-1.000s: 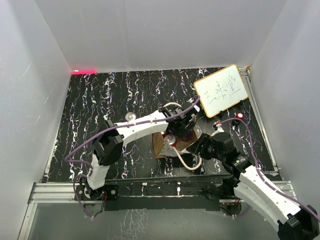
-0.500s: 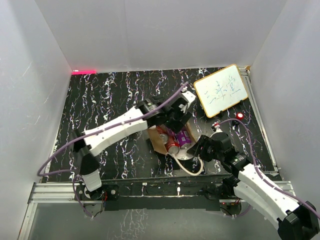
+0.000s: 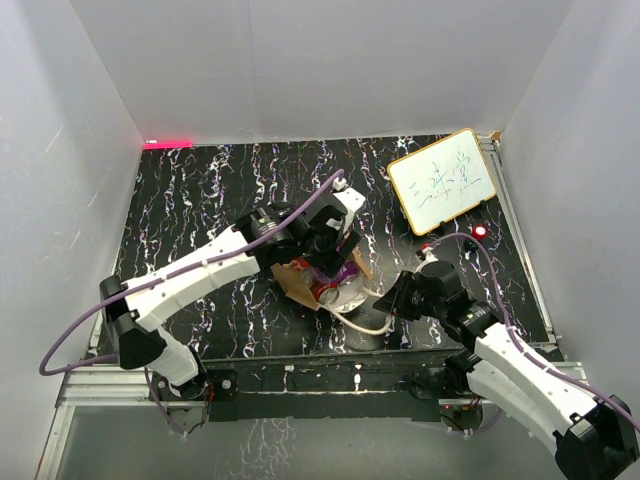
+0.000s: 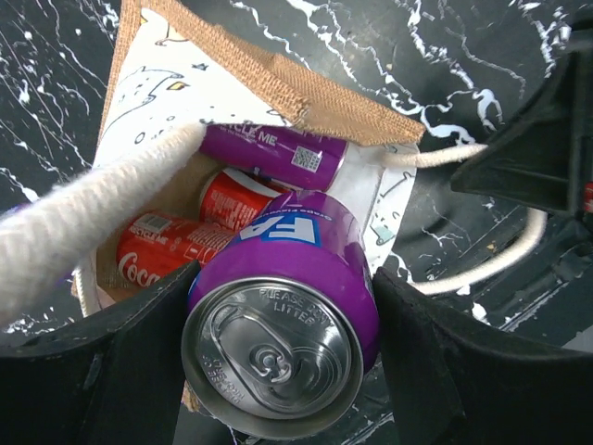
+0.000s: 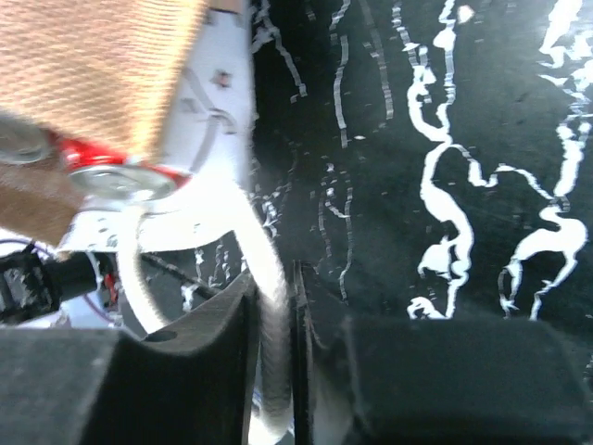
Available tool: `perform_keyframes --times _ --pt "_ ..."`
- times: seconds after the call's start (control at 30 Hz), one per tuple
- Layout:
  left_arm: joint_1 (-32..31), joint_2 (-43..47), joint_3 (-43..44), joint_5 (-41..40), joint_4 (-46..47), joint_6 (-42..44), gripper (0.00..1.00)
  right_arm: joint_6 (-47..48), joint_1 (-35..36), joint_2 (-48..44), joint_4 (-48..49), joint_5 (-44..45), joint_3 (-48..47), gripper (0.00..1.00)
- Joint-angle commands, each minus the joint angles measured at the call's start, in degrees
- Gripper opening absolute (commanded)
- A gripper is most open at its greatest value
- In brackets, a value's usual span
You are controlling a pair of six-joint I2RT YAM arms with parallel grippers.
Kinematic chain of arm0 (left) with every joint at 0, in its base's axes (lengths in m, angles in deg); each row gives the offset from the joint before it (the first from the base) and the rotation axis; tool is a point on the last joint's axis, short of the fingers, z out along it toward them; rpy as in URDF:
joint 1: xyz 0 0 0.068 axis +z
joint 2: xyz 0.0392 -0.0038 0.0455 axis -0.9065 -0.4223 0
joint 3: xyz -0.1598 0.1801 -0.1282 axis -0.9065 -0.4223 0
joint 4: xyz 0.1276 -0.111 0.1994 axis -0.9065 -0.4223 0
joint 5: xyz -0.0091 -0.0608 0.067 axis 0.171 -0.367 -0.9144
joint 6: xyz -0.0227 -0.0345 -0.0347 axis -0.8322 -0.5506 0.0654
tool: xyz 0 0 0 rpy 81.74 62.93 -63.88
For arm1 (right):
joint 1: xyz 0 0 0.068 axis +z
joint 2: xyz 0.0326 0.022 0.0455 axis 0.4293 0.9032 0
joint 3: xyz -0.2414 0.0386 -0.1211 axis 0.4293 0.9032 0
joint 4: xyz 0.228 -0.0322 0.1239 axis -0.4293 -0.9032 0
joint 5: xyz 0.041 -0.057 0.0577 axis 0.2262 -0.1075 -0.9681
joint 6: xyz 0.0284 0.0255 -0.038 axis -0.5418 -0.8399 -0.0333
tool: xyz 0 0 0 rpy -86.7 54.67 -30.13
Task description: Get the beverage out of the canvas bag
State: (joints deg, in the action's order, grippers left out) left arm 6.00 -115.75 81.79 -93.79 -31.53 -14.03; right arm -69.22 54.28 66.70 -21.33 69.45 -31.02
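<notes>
**Purple can lifted in the left claw, bag dragged toward frame left**

The left gripper [image 4: 278,371] was clenched on a purple can [image 4: 287,269], one dark finger on each side of it and the pull-tab top facing the wrist camera. Below the can, in the upper half of that view, the canvas bag [image 4: 315,88] lay open. Inside it were a second purple can [image 4: 273,153] and red cans [image 4: 167,246]. A cream handle [image 4: 93,213] crossed the left of the frame, blurred and close to the lens.

From above, the left gripper [image 3: 330,262] stood over the bag [image 3: 298,280] at centre frame. Half a second before, it had been further toward the upper right. The left arm's elbow had since swung out to the lower left. The bag had moved left with it and looked more tilted. The arm hid the mouth of the bag, so whether the held can had fully cleared the rim could not be told for sure.

The right gripper [image 5: 273,371] was pinched shut on the bag's other cream handle [image 5: 269,306]. Tan canvas [image 5: 102,65] and a red can top [image 5: 120,176] filled the upper left of that view. In the overhead view the right gripper [image 3: 385,300] had stayed right of the bag, only slightly left of where it had been. The handle loop [image 3: 365,325] trailed between them.
</notes>
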Motion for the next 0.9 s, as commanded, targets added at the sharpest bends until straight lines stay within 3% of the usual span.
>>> perform_keyframes --times 0.0,0.1,0.43,0.67,0.87 --pt "0.49 0.60 3.01 -5.01 11.44 0.79 0.00 3.27 -0.12 -2.11 5.76 -7.28 -4.73 0.15" --pt "0.49 -1.28 2.97 -3.55 12.65 0.88 0.00 4.17 -0.12 -5.24 8.56 -10.83 -5.89 0.08" --pt "0.49 -3.91 2.95 1.54 14.80 0.61 0.00 5.38 -0.12 -11.26 18.24 -22.34 -13.20 0.08" --pt "0.49 -5.72 0.58 1.28 18.49 1.46 0.00 5.99 -0.12 -10.48 13.11 -18.79 -13.10 0.08" --pt "0.48 -7.70 -5.98 -2.35 24.27 4.11 0.00 2.89 -0.12 -13.14 4.23 -6.84 -12.06 0.08"
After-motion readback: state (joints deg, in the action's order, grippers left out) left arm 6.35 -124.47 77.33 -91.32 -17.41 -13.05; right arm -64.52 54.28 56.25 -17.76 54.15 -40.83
